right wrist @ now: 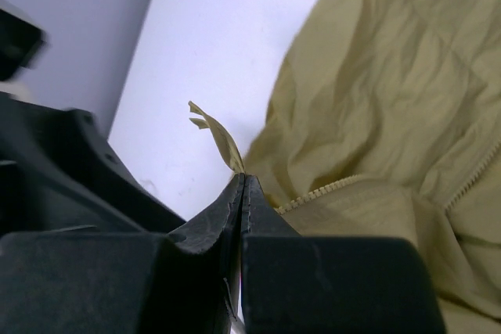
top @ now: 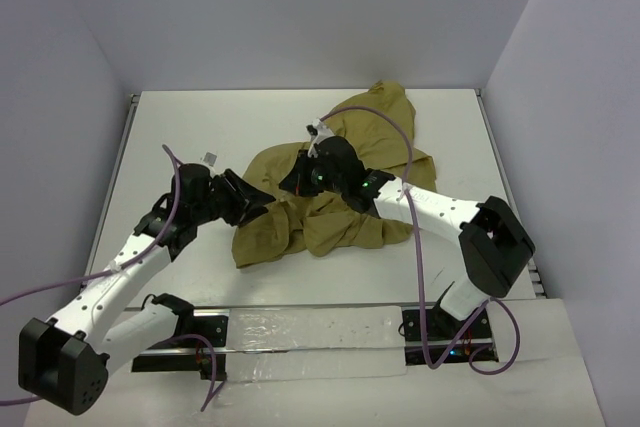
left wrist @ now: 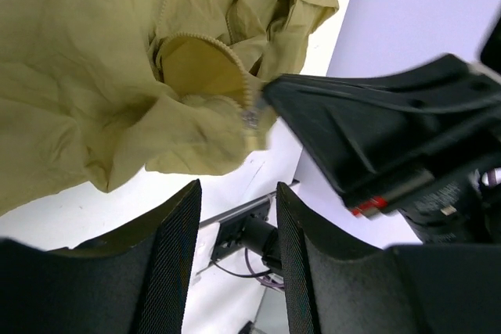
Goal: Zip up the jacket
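Sprawling crumpled over the middle of the table (top: 200, 127), the jacket (top: 330, 232) reaches toward the upper right. The right gripper (right wrist: 243, 179) pinches a flap (right wrist: 215, 134) of its cloth beside the zipper teeth (right wrist: 321, 189); the left gripper (left wrist: 236, 190) stands half open and empty at the jacket's left edge.

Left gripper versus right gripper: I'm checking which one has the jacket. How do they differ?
The left gripper has its jaws apart; the right gripper has them shut. The left gripper holds nothing, with the jacket lying beyond it; the right gripper pinches a thin jacket edge beside the zipper. Both are black and close to the jacket.
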Available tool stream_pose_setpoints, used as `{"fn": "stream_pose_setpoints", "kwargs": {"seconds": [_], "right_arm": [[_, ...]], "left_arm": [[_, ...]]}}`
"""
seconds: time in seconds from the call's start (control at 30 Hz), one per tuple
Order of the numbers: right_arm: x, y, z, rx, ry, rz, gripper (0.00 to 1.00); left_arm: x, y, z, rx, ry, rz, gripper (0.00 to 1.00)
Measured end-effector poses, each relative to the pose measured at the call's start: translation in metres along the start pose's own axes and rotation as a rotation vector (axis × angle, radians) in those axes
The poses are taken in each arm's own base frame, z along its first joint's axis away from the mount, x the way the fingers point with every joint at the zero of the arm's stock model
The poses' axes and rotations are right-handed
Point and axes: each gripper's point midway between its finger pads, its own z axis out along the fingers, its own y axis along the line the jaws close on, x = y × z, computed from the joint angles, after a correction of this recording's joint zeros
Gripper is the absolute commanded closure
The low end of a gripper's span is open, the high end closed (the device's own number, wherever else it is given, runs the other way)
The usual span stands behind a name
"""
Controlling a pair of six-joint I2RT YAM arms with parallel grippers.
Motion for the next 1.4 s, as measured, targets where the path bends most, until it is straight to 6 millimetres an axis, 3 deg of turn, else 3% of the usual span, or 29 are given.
{"fn": "stream_pose_setpoints", "kwargs": {"seconds": [0.3,0.63,0.87,1.4], "right_arm": [[-0.012,0.009,0.000,-0.031,-0.047,-0.002,1.00],[-0.012,0.009,0.000,-0.031,-0.047,-0.003,1.00],[-0.012,0.009,0.000,-0.031,-0.046,-0.004,1.00],[-0.011,0.010,0.000,-0.033,-0.044,-0.008,1.00]], "left_arm": [[0.008,0.017,0.015,0.010,0.028,-0.076,0.45],[0.000,-0.008,0.014,0.125,0.001,-0.083,0.38],[-0.002,-0.012,0.022,0.148,0.012,-0.087,0.39],[-0.006,-0.018,0.033,0.178,0.016,-0.095,0.55]]}}
